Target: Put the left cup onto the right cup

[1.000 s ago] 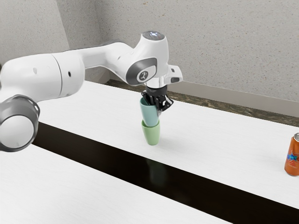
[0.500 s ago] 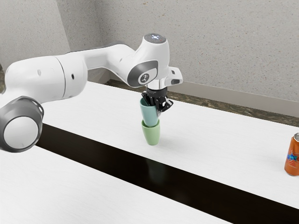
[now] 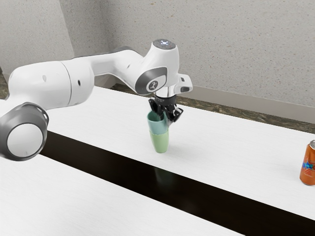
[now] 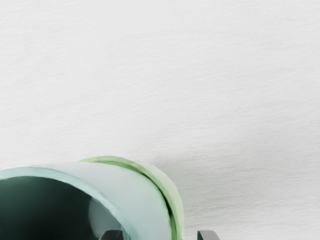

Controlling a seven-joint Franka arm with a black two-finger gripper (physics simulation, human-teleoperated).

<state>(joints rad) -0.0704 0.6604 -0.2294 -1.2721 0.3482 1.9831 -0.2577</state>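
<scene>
A dark strip (image 3: 197, 196) crosses the bench (image 3: 236, 142). Just beyond it, on the white surface roughly midway to the far edge, the green cup (image 3: 160, 142) stands upright. The teal cup (image 3: 156, 124) is nested inside it, also upright, with its upper part showing. Your tool (image 3: 166, 116) hangs at the teal cup's rim, released: in the wrist view its fingertips (image 4: 207, 235) straddle the cup walls without pressing them. An orange can (image 3: 308, 162) stands well apart, toward the exterior view's right.
</scene>
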